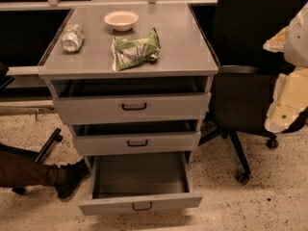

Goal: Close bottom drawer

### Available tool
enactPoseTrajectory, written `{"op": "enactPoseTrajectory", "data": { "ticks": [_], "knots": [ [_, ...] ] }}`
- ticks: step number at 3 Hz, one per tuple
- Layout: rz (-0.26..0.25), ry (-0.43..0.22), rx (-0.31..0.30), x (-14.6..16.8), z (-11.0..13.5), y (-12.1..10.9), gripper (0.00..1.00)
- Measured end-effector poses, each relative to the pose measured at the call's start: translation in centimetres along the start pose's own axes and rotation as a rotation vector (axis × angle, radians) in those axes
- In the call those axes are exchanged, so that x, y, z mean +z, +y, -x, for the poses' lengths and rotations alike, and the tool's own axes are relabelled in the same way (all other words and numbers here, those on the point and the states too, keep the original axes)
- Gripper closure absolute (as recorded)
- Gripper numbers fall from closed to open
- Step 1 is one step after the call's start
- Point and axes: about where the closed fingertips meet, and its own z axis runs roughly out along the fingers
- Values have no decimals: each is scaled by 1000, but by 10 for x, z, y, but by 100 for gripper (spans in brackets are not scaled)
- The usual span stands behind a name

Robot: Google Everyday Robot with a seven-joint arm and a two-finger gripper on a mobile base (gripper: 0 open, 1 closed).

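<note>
— Down at the foot of the cabinet (192, 57), that's the bottom drawer (139, 184), lowest of three. It stands far out toward us, grey inside showing, with a small dark loop handle (142, 206) at the middle of its front.

— Three drawers, and all three open?

— All three. Top drawer (86, 109) is out a little and middle drawer (168, 142) is out a little. The bottom one is out the farthest by a long way. One handle each, so three handles.

— And on top?

— Three things, one of each: one pale bowl (121, 19) at the far edge, one can (72, 37) lying on its side at the left, and one green bag (135, 49) crumpled near the middle. None touches another.

— Gripper?

— One gripper (287, 100), cream-coloured, way over at the right edge, in front of the chair (245, 95) and well apart from the bottom drawer. Open, and it has hold of nothing.

— Surface?

— Cabinet top is flat and grey with a dull shine. Floor (269, 196) is pale and speckled.

— Round the room?

— One black office chair on castors at the right, just beside the cabinet. At the left there's one leg (29, 173) in brown trousers, with one dark shoe (72, 177) near the bottom drawer's left corner. A dark chair base (48, 146) sits behind it. On the far side, a pale ledge runs over dark recesses.
</note>
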Motion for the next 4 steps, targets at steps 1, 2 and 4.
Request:
{"op": "enactPoseTrajectory", "data": {
  "ticks": [1,2,4],
  "knots": [
    [0,0,0,0,0,0,0],
    [17,-19,12,19,-7,6,0],
    [211,-136,7,128,-23,44,0]
  ]
}}
